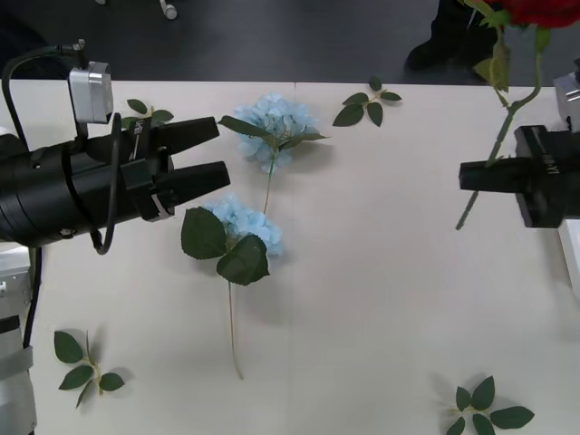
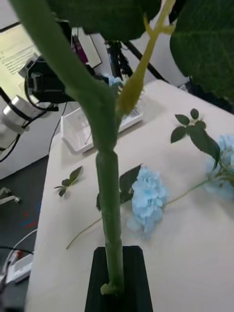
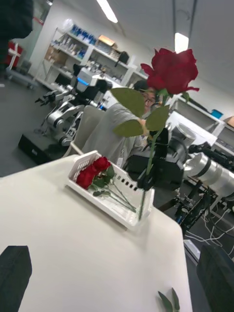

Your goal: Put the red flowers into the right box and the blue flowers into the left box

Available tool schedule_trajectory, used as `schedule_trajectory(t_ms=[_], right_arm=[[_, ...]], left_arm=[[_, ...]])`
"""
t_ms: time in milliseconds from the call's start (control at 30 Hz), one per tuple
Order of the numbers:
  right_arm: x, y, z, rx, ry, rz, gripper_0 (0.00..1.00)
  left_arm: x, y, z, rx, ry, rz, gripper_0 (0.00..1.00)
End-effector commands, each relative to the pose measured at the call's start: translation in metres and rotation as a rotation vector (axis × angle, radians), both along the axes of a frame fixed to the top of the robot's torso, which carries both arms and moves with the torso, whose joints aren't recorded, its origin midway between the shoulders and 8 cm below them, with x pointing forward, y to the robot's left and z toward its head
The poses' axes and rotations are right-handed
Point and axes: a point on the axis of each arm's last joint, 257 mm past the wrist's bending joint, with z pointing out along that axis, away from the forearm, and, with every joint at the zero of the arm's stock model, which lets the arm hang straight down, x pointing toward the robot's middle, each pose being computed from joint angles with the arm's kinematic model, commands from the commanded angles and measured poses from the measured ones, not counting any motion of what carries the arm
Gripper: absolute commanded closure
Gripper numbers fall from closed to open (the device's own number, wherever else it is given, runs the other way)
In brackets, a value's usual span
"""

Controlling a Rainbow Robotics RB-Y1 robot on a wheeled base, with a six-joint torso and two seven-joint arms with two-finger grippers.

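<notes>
Our right gripper [image 1: 467,174] is pinching the thin green stem of a red rose [image 3: 170,70], its black fingers [image 2: 117,280] closed tight around the stem's lower part, and it is holding the flower upright above the right edge of the table [image 1: 381,299]; in the front view the bloom is reaching past the top edge while the stem is hanging a little below the fingers. From the left wrist view we are seeing that rose standing just in front of the right box [image 3: 109,202], the white tray at the table's right end, where two more red roses [image 3: 92,171] are lying with their stems pointing across the tray. Our left gripper [image 1: 213,156] is hovering with its black fingers spread apart and holding nothing, over the left part of the table, just beside two blue flowers. The nearer blue flower [image 1: 243,227] is lying just right of the fingertips with big green leaves and a long stem trailing toward us; the farther blue flower [image 1: 272,122] is lying beyond it. The left box [image 2: 80,127] is sitting at the far left end of the table. Loose green leaf sprigs [image 1: 86,367] are lying scattered near the table's corners.
</notes>
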Motion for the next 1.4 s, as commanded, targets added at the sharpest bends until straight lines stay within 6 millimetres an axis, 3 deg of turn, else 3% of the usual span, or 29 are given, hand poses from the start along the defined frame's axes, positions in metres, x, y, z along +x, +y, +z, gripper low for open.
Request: schedule_trajectory(t_ms=[33,400,700,933,1200,1400], right_arm=[[-0.006,-0.024,0.009,-0.104,0.106,-0.026,1.00],[-0.014,-0.121,-0.025,-0.446,0.417,-0.285,1.00],[0.014,-0.223,-0.026,-0.494,0.615,-0.683,1.00],[0.010,-0.312,-0.039,-0.651,0.634,-0.964,1.00],[0.005,-0.366,-0.055,-0.726,0.637,-1.135,1.00],[0.011,-0.401,-0.055,-0.728,0.616,-1.266,1.00]], left_arm=[[0.009,0.024,-0.003,0.082,0.065,0.119,0.00],[0.025,0.058,-0.039,0.249,0.260,0.361,0.00],[0.026,0.077,-0.082,0.379,0.410,0.595,0.00],[0.022,0.082,-0.110,0.456,0.525,0.675,0.00],[0.016,0.079,-0.149,0.575,0.660,0.760,0.00],[0.010,0.067,-0.175,0.596,0.791,0.836,0.00]])
